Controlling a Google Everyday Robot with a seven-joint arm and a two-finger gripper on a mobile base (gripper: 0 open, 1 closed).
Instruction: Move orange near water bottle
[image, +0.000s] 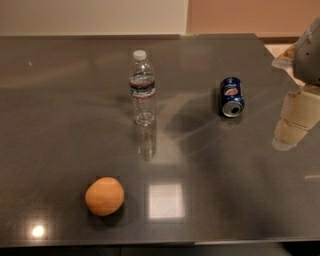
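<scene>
The orange (104, 196) lies on the dark glossy table near the front left. The water bottle (142, 87), clear with a white cap and a dark label band, stands upright at the middle back, well apart from the orange. My gripper (295, 120) hangs at the right edge of the view, above the table's right side, far from both the orange and the bottle. It holds nothing that I can see.
A blue soda can (231, 96) lies on its side to the right of the bottle, its open top facing me. The table (225, 190) has its front edge at the bottom and its far edge against a wall.
</scene>
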